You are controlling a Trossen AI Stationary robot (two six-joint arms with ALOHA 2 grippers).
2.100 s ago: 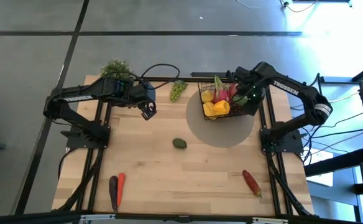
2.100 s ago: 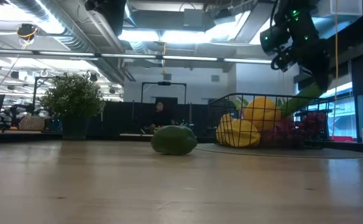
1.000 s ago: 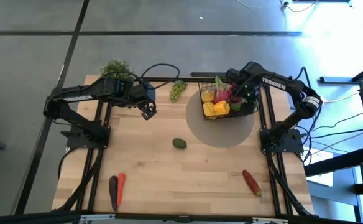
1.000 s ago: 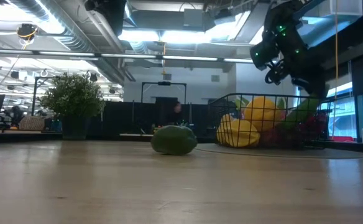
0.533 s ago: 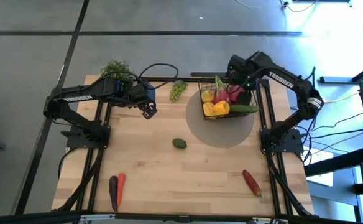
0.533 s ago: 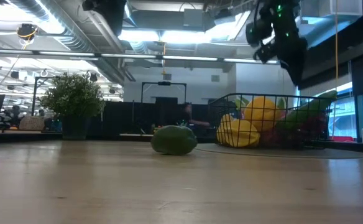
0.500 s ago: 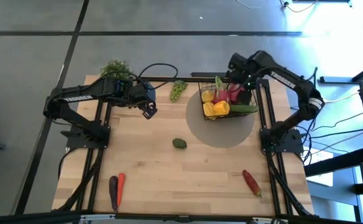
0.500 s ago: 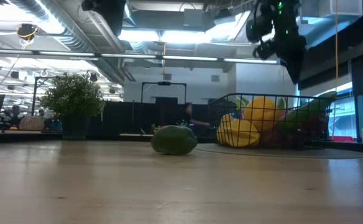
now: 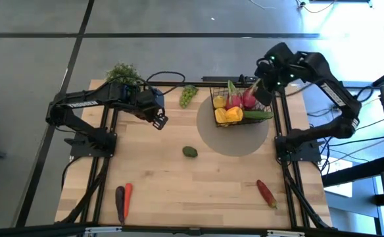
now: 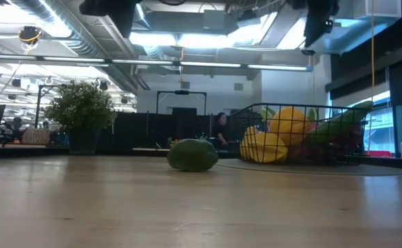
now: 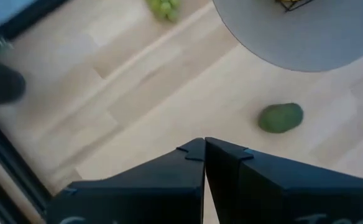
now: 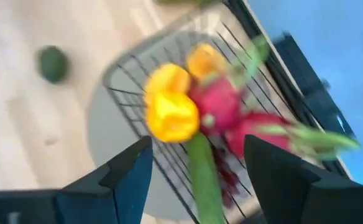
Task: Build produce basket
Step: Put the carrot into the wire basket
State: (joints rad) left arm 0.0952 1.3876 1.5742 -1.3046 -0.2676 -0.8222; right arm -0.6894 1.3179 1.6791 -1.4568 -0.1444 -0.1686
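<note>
- Hovering above the basket (image 9: 234, 107): right gripper (image 9: 265, 84), fingers apart, nothing between them. Wrist view looks straight down into the load.
- Basket sits on the grey round mat (image 9: 235, 138) at the table's far right. Inside: yellow pepper (image 9: 229, 115), two pink dragon fruits (image 9: 242, 99), a cucumber (image 9: 257, 114) lying along the front side in the right half and poking past the rim.
- Left gripper (image 9: 158, 119) is over the far left of the table (image 9: 179, 191), fingers pressed together, holding nothing. Already moving.
- Left to collect: avocado (image 9: 190, 152) mid-table, green grapes (image 9: 188, 95) at the far edge just beside the basket, chili (image 9: 266, 193) near right, carrot (image 9: 127, 197) and eggplant (image 9: 120, 203) side by side near left.
- Handling, my read: all toy pieces, light and stiff, so weight is no issue; slip is.
- Avocado looks smooth and rounded, so pinch across its short middle, fingers square to it, or it squirts out.
- Grapes are lumpy; grab the bulk of the cluster, not the tip.
- Carrot, chili and eggplant are long and thin: take each across its mid-length so it hangs level. Carrot and eggplant lie close together, so the fingers may nudge the neighbour.
- Wire basket is light and could slide on the mat if bumped; drop pieces from above and don't push them in.
</note>
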